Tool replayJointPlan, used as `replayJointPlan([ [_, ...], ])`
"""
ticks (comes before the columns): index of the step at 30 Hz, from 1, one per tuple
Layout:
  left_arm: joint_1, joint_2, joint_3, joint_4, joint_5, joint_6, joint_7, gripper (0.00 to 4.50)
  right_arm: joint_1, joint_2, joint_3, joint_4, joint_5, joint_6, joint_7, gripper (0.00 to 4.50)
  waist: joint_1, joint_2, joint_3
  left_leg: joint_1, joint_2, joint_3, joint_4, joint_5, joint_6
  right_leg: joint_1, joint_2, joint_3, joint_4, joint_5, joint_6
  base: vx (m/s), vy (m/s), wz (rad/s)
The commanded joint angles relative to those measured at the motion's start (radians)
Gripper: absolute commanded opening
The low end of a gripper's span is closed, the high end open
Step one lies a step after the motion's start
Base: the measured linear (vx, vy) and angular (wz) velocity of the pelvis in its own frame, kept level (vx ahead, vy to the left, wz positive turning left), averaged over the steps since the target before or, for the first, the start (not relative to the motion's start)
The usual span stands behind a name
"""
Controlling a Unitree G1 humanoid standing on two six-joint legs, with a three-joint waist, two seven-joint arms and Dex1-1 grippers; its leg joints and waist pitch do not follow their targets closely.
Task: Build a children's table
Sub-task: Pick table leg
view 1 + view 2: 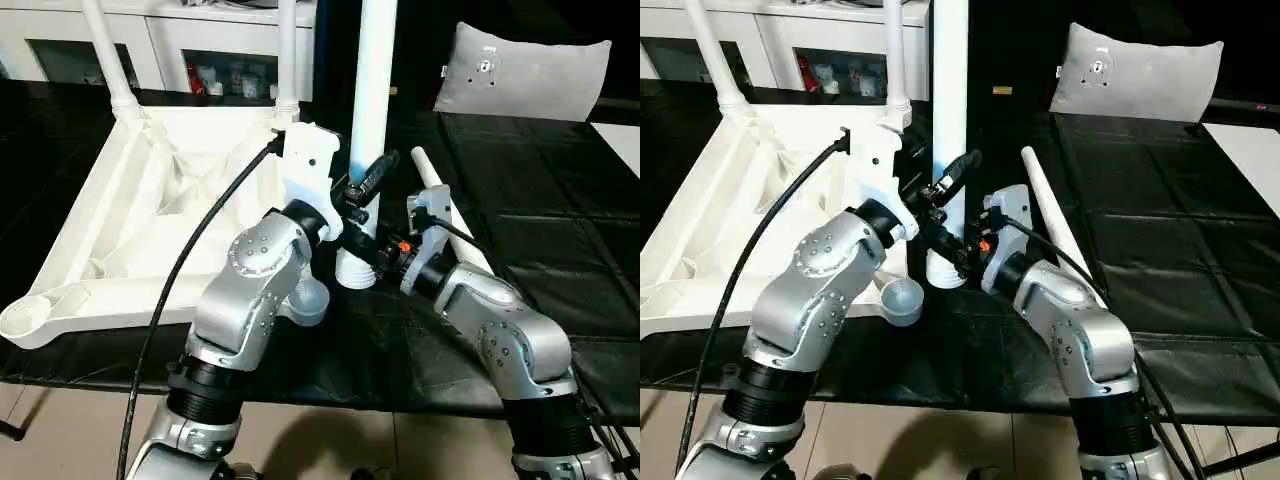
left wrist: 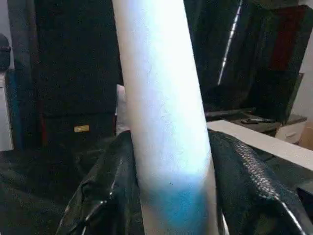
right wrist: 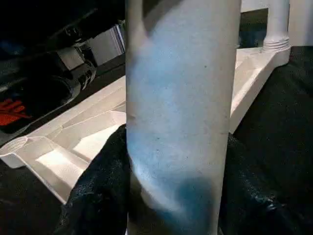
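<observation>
The children's table top [image 1: 150, 215] lies upside down on the left of the black-covered work table, ribs up. Two legs [image 1: 108, 55] [image 1: 287, 50] stand in its far corner sockets. A third white leg [image 1: 372, 80] stands upright. Its ribbed lower end [image 1: 357, 272] is just right of the empty near-right socket [image 1: 902, 298]. My left gripper [image 2: 171, 161] is shut on this leg from the left, its black fingers [image 2: 105, 186] pressed on both sides. My right gripper [image 3: 176, 166] is shut on the same leg lower down, from the right. Another leg [image 1: 440, 195] lies flat behind my right wrist.
A grey cushion [image 1: 520, 70] leans at the back right. White cabinets [image 1: 200, 50] stand behind the table. A black cable [image 1: 190, 250] loops from my left wrist over the table top. The work table's front edge [image 1: 400, 405] runs close below my forearms.
</observation>
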Motion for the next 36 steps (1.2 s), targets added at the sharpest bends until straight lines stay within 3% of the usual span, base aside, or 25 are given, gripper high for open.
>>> replayJointPlan([
  [1,-0.016,0.001,0.011,0.022,0.03,-0.004,0.025,2.04,-0.011,-0.003,-0.005,-0.014,-0.007,-0.014,0.001,1.91,-0.005,-0.003,-0.063,-0.015,0.036,0.006,-0.077,-0.073,0.023,0.067,-0.073,0.052,-0.08,-0.235,-0.13,0.0,0.0,0.0],
  [11,-0.018,0.001,0.026,0.038,0.034,-0.005,0.034,1.93,-0.014,-0.003,-0.005,-0.007,-0.021,-0.024,-0.009,1.91,-0.021,-0.002,-0.062,-0.017,0.036,0.006,-0.077,-0.081,0.029,0.068,-0.073,0.052,-0.082,-0.239,-0.137,0.0,0.0,0.0],
  [23,-0.021,-0.003,0.035,0.048,0.036,-0.009,0.049,1.91,-0.021,-0.006,-0.009,0.01,-0.035,-0.023,-0.012,1.91,-0.022,-0.01,-0.061,-0.017,0.037,0.007,-0.079,-0.075,0.035,0.066,-0.074,0.053,-0.083,-0.25,-0.135,0.0,0.0,0.0],
  [29,-0.018,-0.006,0.051,0.051,0.027,-0.013,0.059,1.91,-0.035,-0.011,-0.006,0.036,-0.072,-0.025,-0.05,1.91,-0.027,-0.009,-0.058,-0.018,0.036,0.007,-0.08,-0.085,0.03,0.064,-0.074,0.053,-0.085,-0.274,-0.13,0.0,0.0,0.0],
  [30,-0.018,-0.006,0.054,0.052,0.025,-0.013,0.059,1.91,-0.032,-0.01,-0.011,0.034,-0.064,-0.022,-0.046,1.91,-0.027,-0.005,-0.058,-0.018,0.036,0.006,-0.08,-0.081,0.029,0.065,-0.075,0.053,-0.084,-0.267,-0.13,0.0,0.0,0.0],
  [31,-0.018,-0.007,0.056,0.052,0.023,-0.013,0.059,1.89,-0.031,-0.009,-0.015,0.033,-0.059,-0.019,-0.044,2.47,-0.029,-0.007,-0.059,-0.018,0.036,0.006,-0.08,-0.081,0.032,0.066,-0.074,0.053,-0.084,-0.256,-0.131,0.0,0.0,0.0],
  [36,-0.027,0.006,0.072,0.054,0.012,-0.013,0.048,1.88,-0.014,-0.021,-0.021,0.001,-0.029,-0.007,-0.004,2.87,-0.029,-0.005,-0.059,-0.019,0.034,0.007,-0.079,-0.075,0.043,0.068,-0.073,0.052,-0.084,-0.233,-0.135,0.0,0.0,0.0],
])
